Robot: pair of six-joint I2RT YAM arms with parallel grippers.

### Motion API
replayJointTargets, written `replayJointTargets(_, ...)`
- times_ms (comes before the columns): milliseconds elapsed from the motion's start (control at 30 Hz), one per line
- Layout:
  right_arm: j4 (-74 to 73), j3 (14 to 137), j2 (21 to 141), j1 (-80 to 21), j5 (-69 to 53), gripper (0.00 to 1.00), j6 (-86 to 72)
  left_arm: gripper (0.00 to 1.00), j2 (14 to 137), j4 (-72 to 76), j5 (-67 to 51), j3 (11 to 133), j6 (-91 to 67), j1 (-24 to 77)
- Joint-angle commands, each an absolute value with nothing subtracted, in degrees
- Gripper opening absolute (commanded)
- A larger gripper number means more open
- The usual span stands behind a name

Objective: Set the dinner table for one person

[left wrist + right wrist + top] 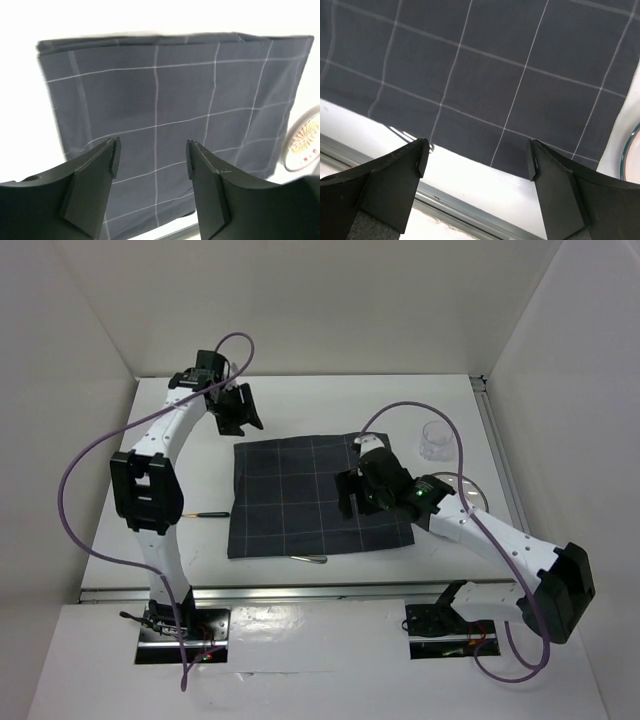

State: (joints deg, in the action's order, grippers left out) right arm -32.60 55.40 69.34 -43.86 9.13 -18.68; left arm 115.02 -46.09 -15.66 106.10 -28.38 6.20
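"White walls on three sides, and the table (300, 400) fills the floor of the box. What sits on it?"

"A dark cloth (300, 500) with a pale grid, flat in the middle. A clear glass (437, 440) stands beyond its far right corner. A plate (306, 140) lies just off its right edge, partly under the right arm. A dark-handled utensil (205, 512) lies left of the cloth, and a metal one (310, 559) rests at its near edge."

"Anything blocking the view?"

"The right forearm hides most of the plate from above, and purple cables loop over both arms."

"And the arms?"

"The left one reaches far out with its elbow high. The left gripper (238, 412) hangs over bare table past the cloth's far left corner, fingers spread and holding nothing. The right arm stretches in low from the right. The right gripper (358, 495) is above the cloth's right part, jaws parted and also holding nothing."

"How does the table lie?"

"Its long side seems to run left to right in front of the bases. The cloth sits slightly skewed to it — near the centre."
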Motion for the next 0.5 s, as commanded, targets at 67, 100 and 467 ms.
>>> replayJointTargets(67,-35.76,59.94,66.18,-43.95,12.13,0.9,-26.6,0.62,104.45,-51.59,-7.48,106.47,-27.41,6.42)
replayJointTargets(100,-36.99,59.94,66.18,-43.95,12.74,0.88,-28.54,0.57,102.5,-51.59,-6.95,103.91,-27.94,6.42)
replayJointTargets(467,-39.47,50.72,59.77,-43.33,8.0,0.61,-52.02,0.71,74.11,-50.88,-7.99,56.38,-40.78,6.42)
